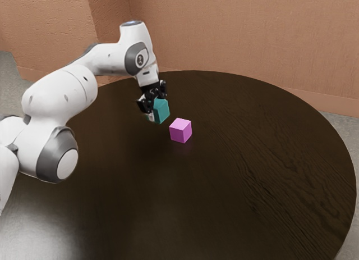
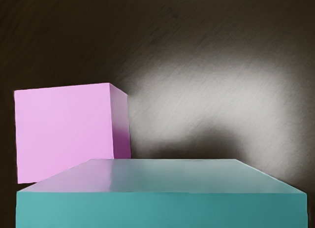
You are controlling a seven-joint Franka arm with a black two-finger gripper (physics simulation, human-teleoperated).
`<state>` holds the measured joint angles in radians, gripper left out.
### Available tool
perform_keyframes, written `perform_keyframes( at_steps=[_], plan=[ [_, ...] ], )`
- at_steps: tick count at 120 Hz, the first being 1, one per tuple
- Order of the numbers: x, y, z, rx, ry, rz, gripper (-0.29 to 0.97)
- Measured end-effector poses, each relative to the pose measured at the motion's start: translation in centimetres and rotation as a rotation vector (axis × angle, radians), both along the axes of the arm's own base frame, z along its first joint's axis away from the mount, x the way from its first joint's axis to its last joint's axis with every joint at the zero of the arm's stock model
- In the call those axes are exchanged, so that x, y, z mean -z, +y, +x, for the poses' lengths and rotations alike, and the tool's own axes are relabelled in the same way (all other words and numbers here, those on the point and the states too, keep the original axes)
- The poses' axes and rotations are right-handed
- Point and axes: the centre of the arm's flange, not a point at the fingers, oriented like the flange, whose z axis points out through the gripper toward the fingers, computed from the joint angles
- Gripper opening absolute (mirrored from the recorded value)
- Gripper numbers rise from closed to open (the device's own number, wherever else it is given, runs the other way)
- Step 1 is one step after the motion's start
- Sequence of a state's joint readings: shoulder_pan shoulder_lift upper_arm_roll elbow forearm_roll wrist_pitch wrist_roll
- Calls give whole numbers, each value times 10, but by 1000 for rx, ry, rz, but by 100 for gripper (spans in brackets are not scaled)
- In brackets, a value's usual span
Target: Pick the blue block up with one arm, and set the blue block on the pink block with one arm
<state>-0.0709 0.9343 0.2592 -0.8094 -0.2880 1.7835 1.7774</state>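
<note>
My black gripper (image 1: pixel 155 107) is shut on the teal-blue block (image 1: pixel 161 110) and holds it just above the dark round table. The pink block (image 1: pixel 180 130) rests on the table a short way toward the exterior view's right of the held block, apart from it. In the wrist view the blue block (image 2: pixel 162 193) sits large directly under my hand, and the pink block (image 2: pixel 69 137) stands behind it, off to one side.
The dark wooden round table (image 1: pixel 252 176) spreads wide toward the exterior view's right and front. Terracotta walls (image 1: pixel 252 30) stand behind it. My white arm (image 1: pixel 61 108) comes in from the exterior view's left.
</note>
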Motion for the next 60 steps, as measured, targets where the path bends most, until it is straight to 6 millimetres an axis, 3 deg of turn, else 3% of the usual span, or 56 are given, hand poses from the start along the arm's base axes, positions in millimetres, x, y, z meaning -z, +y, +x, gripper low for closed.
perform_keyframes(
  at_steps=[26,41,60],
  plan=[
    [5,-10,13,-19,-42,-29,33],
    [10,3,17,-62,-68,-74,33],
    [9,6,20,-92,-97,-108,33]
  ],
)
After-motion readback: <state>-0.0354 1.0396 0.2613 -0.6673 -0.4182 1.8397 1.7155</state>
